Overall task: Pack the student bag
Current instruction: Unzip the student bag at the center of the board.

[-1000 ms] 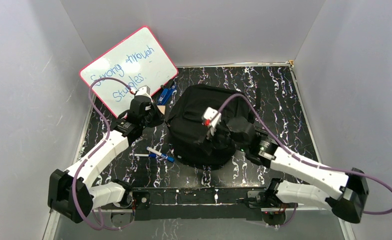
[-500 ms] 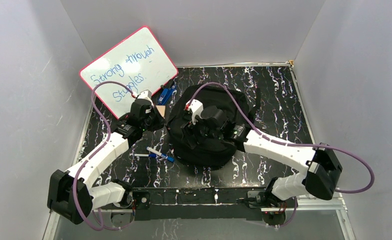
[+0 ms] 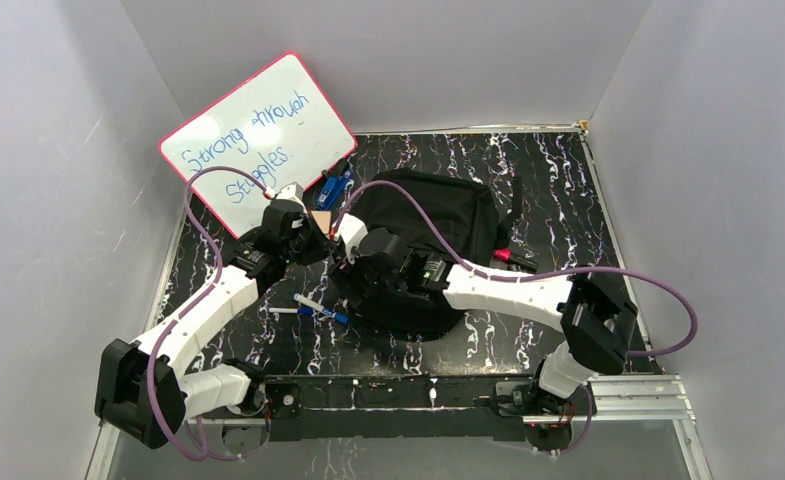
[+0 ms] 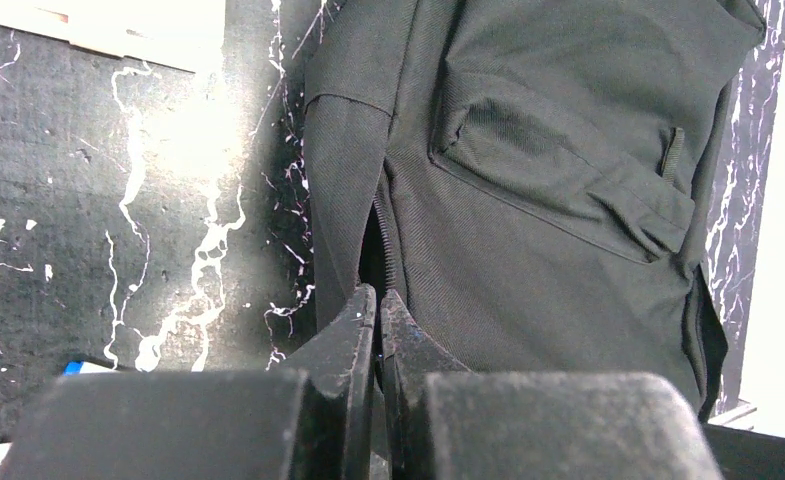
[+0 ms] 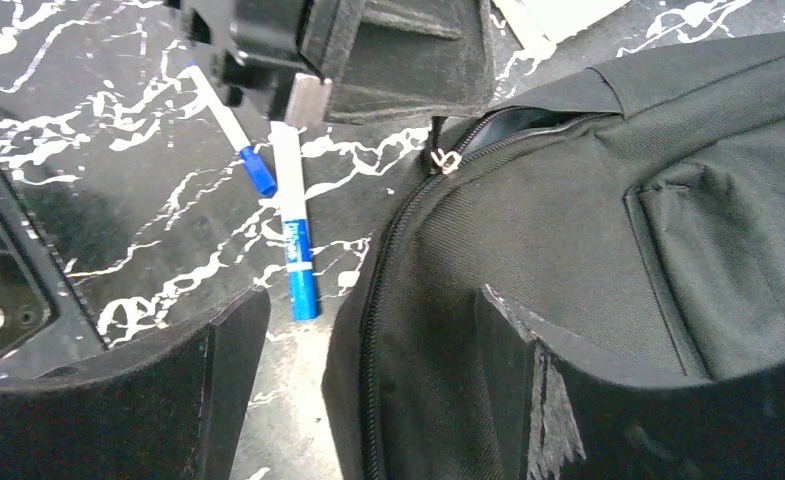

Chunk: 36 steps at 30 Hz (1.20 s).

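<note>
On the marbled table (image 3: 568,180) lies one student bag (image 3: 438,205), its zipper partly undone. At the bag's left edge, the left gripper (image 4: 378,300) has its fingers pressed together by the zipper. The right gripper (image 5: 368,310) hangs over the same edge, jaws wide apart, holding nothing. Two blue-capped markers (image 5: 293,240) (image 5: 233,130) lie just left of the bag, and one whiteboard (image 3: 258,130) leans behind it.

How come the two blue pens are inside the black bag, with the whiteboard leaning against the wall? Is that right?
No. The two blue pens lie on the table beside the black bag, not inside it; the right wrist view shows this. The whiteboard does lean against the wall.
</note>
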Tool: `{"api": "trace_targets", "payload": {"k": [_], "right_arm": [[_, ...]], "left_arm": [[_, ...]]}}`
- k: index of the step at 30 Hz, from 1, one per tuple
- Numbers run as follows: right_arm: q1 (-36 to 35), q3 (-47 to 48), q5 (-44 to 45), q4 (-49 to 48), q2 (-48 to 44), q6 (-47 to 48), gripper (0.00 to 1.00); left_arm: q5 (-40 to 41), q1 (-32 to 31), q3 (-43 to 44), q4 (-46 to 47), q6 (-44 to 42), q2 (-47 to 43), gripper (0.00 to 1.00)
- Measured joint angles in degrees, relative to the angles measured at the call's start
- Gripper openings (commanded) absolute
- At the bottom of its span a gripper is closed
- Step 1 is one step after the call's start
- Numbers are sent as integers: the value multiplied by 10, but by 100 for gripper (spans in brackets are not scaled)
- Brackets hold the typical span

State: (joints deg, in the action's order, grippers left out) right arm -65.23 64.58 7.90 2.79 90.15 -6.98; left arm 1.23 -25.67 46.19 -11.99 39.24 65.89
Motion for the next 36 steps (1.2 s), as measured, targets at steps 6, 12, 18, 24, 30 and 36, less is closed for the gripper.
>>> {"api": "trace_targets", "payload": {"k": [6,12,18,24,30,36], "right_arm": [[-6,-12,44,-28,15,35,68],[-12,-31,72,-43,15,55,50],[-17,-59,67,-62,12,59,15],[-18,-89,50,-63,-16,55,0],[-17,-113,26,-58,-63,52,0],[-15,-130,5,-58,-91,47,0]], "left_arm": [[-5,0,-5,2,5,0,0],[-12,0,-8,5,9,0,0],[-23,0,-8,12,13,4,0],[-26,1,-8,17,13,16,0],[-25,5,-2,16,9,38,0],[-16,10,19,11,0,52,0]]}}
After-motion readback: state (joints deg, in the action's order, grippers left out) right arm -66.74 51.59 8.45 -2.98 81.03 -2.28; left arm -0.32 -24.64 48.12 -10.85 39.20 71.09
